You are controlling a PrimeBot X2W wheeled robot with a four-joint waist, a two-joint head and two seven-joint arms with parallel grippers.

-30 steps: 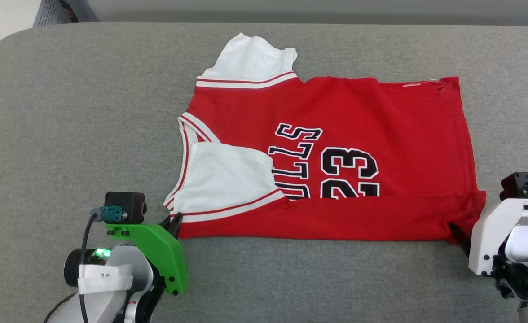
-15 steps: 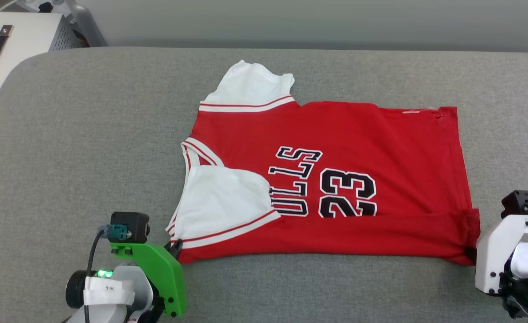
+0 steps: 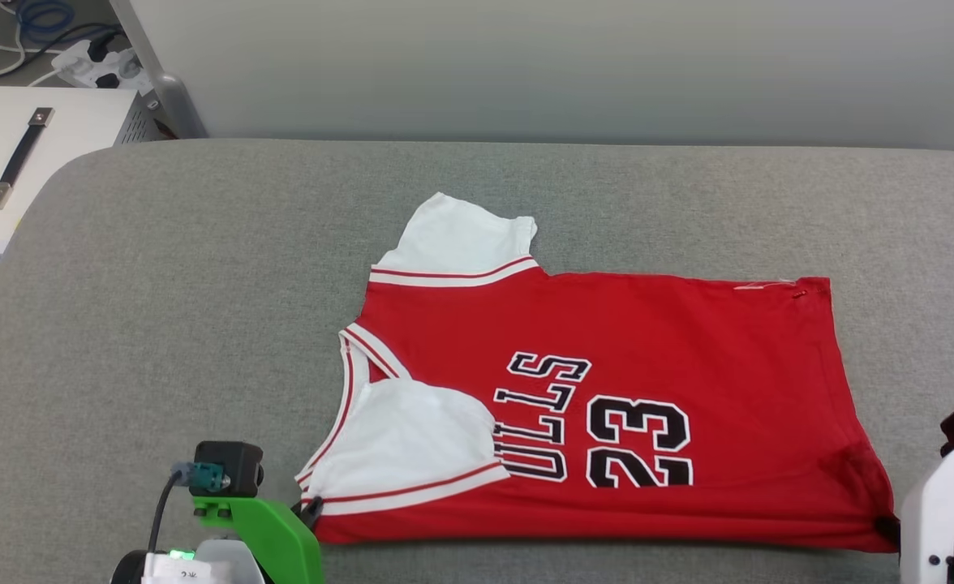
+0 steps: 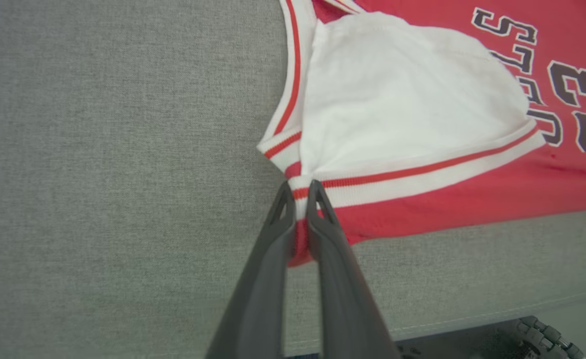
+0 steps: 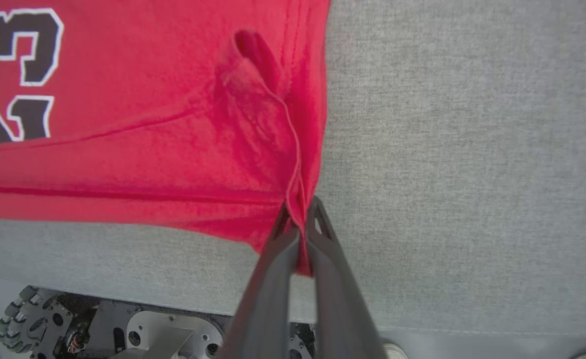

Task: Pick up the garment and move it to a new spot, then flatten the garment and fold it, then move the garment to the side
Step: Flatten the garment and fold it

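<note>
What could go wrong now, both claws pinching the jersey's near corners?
1. The left claw holds only a thin bunch of striped trim on the garment; it could slip on a lift.
2. The right claw pinches a bunched hem corner; that crease may get folded in.
3. The white sleeve lies over the print and may flop loose.

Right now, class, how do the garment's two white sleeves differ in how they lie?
The far sleeve sticks out from the garment onto the table; the near sleeve is folded over its red front. The near sleeve hides some lettering; the far sleeve hides none. Both have red-striped trim.
</note>
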